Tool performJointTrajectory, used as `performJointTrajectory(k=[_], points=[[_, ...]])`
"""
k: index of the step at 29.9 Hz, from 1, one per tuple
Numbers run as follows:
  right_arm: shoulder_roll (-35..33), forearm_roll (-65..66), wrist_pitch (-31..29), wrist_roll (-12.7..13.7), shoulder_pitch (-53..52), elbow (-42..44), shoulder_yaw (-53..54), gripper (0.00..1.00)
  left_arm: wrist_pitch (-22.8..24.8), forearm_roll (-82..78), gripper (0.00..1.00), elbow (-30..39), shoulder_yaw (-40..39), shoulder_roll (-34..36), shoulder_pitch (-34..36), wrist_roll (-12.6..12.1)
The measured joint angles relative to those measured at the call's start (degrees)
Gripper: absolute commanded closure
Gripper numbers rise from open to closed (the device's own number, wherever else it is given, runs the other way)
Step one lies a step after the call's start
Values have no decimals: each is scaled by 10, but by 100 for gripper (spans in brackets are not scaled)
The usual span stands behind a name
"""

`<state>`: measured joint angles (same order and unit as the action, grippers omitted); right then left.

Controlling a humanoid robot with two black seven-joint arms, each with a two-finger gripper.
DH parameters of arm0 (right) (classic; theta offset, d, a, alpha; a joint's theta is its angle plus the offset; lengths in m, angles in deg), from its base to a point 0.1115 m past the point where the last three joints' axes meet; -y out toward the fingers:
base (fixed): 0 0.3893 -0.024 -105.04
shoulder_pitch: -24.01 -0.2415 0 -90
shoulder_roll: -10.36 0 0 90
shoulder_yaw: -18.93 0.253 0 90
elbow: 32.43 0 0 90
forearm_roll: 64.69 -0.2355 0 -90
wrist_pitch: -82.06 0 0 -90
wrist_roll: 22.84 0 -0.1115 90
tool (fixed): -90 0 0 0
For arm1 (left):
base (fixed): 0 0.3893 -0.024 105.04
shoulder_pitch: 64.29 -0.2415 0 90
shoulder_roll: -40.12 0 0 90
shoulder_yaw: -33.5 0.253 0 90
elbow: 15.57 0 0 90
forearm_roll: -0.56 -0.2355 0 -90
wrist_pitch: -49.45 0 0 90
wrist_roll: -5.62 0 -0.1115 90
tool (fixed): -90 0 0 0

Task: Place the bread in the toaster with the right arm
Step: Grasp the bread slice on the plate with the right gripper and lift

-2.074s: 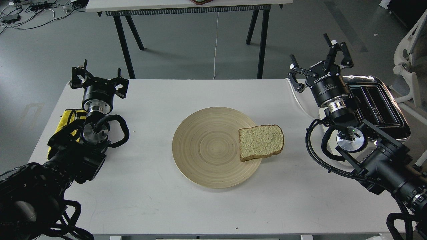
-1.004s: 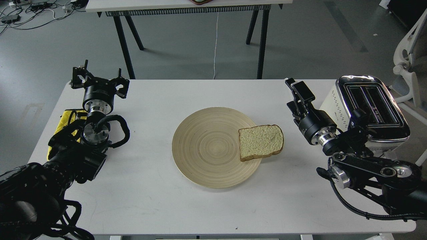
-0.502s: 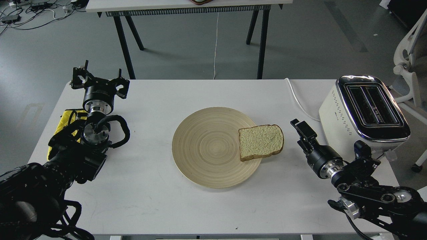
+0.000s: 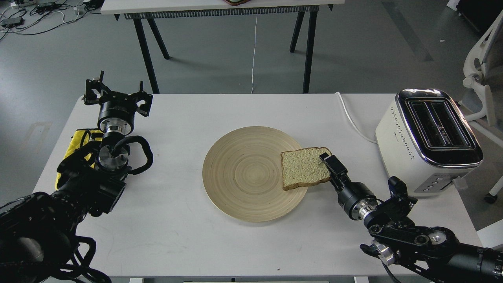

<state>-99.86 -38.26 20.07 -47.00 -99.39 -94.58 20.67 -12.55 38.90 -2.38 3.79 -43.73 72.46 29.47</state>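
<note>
1 bread on 1 plate; 1 toaster. R fingers at bread, spread unclear; L fingers wide.

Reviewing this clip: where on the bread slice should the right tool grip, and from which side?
Probably the bread's right edge, approached low from the right. That end overhangs the wooden plate's rim above the table, leaving room under it for one finger. The right tool is already there.

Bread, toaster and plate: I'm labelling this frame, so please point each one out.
bread (image 4: 300,169), head view, on the middle of its speckled face.
toaster (image 4: 397,139), head view, on its cream side wall with the dotted vents.
plate (image 4: 243,173), head view, on its bare ringed centre.
</note>
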Motion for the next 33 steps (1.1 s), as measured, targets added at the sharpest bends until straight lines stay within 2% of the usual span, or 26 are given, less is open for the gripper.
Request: performJointTrajectory(k=[2, 5, 16, 24, 33], points=[[5, 0, 0, 0, 0, 2, 0, 33, 0, 0, 0, 0, 0, 0, 0, 0], [7, 0, 0, 2, -1, 4, -1, 61, 0, 0, 0, 0, 0, 0, 0, 0], [8, -1, 0, 4, 4, 5, 0, 99, 0, 0, 0, 0, 0, 0, 0, 0], [-4, -3, 0, 3, 6, -32, 19, 100, 0, 0, 0, 0, 0, 0, 0, 0], [-76, -3, 0, 2, 6, -133, 89, 100, 0, 0, 0, 0, 0, 0, 0, 0]])
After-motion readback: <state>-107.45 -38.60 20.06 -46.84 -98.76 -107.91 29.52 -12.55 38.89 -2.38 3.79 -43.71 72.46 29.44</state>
